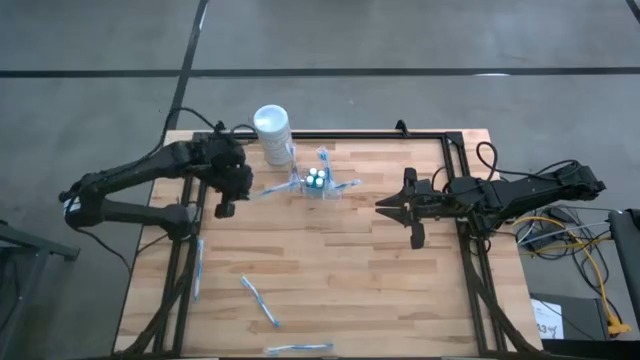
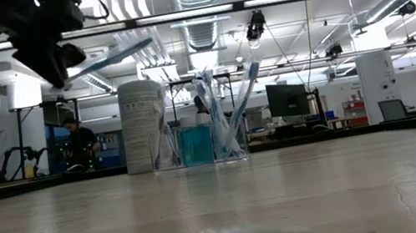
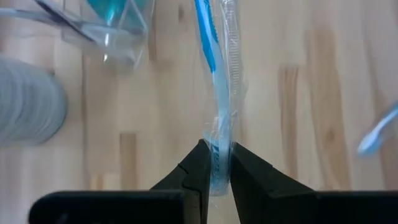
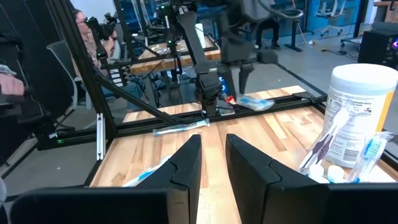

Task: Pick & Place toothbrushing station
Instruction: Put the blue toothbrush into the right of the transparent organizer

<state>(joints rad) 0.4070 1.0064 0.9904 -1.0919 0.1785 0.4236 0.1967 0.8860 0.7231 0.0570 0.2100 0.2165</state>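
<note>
The toothbrushing station (image 1: 317,182) is a small clear holder standing on the wood at the table's far middle, with several blue-and-white toothbrushes upright in it (image 2: 195,140). A white cylinder (image 1: 272,130) stands just left of it. My left gripper (image 1: 225,205) hangs above the table to the holder's left, shut on a wrapped blue-and-white toothbrush (image 3: 217,81). My right gripper (image 1: 385,205) hovers level to the holder's right, pointing left. Its fingers (image 4: 214,162) stand slightly apart with nothing between them. My left gripper pinches the wrapped toothbrush near one end (image 3: 216,155) between its two fingers. The fingers slant down from the table's left side. The brush sticks out past the fingertips toward the holder, lifted clear of the table (image 2: 109,59), its free end slightly raised.
Loose toothbrushes lie on the wood at the left edge (image 1: 198,270), near the front middle (image 1: 260,302) and at the front edge (image 1: 300,348). A black frame rail (image 1: 380,135) runs along the table's far and right sides. A person (image 4: 87,31) sits in the room beyond.
</note>
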